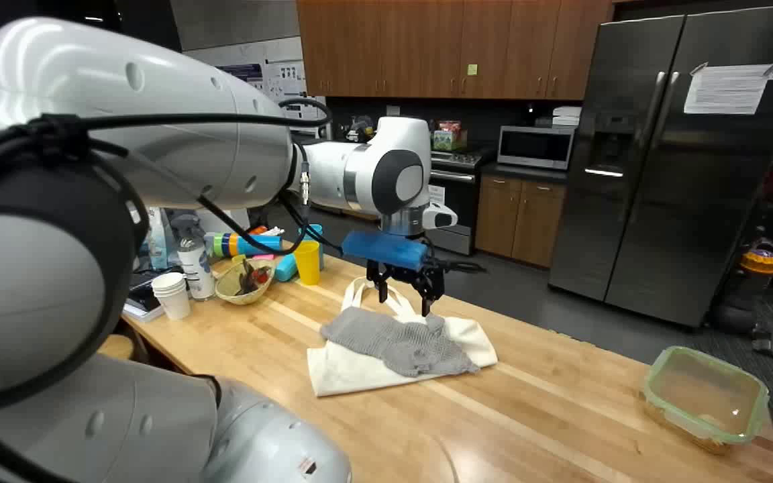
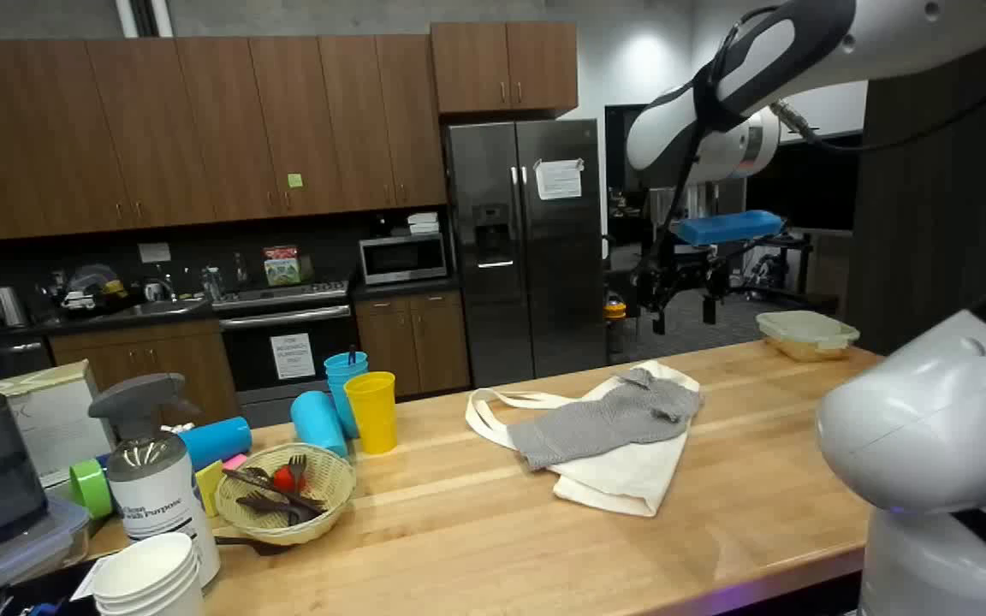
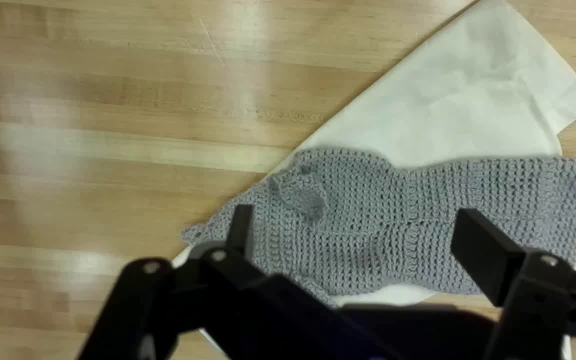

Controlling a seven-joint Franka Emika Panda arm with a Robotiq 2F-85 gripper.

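Note:
My gripper (image 1: 404, 303) hangs in the air with its jaws wide apart and nothing between them. Beneath it, a grey knitted cloth (image 1: 386, 339) lies rumpled on top of a cream fabric bag (image 1: 341, 377). In the wrist view the gripper (image 3: 354, 235) frames the middle of the cloth (image 3: 398, 200), whose far left part has a small fold. The bag (image 3: 448, 120) spreads flat on the table below it. An exterior view shows the gripper (image 2: 684, 318) well above the cloth (image 2: 596, 423), not touching it; the bag's handles (image 2: 493, 409) loop out to one side.
A glass container with a pale green lid (image 1: 708, 389) stands near the table's end. At the opposite end are a wicker basket with dark utensils (image 2: 335, 492), a yellow cup (image 2: 371, 415), blue cups (image 2: 317, 423), a spray bottle (image 2: 159, 488) and stacked white cups (image 2: 151, 577).

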